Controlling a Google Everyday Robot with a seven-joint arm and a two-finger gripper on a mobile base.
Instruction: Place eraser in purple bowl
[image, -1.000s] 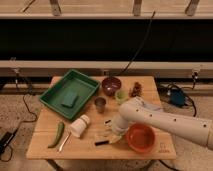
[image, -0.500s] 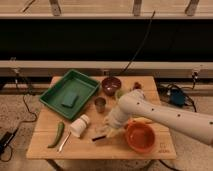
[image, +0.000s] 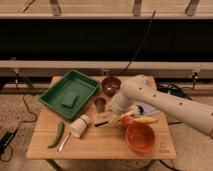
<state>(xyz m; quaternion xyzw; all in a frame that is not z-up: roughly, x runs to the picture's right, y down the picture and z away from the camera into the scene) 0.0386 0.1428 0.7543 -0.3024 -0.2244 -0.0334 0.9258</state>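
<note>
- Eraser (image: 102, 119): thin, long piece with a black end, beside the white cup (image: 79, 126).
- Purple bowl (image: 111, 85): small, round, farther back on the wooden table (image: 90, 148).
- Gripper (image: 114, 119): at the eraser's right end; whether it has a grip is unclear.

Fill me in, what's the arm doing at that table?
The robot's gripper is at the eraser mid-table, between the tipped white cup and the orange bowl. Whether it has a grip is unclear. The purple bowl sits just behind, toward the far edge, and the eraser is not in it yet.
</note>
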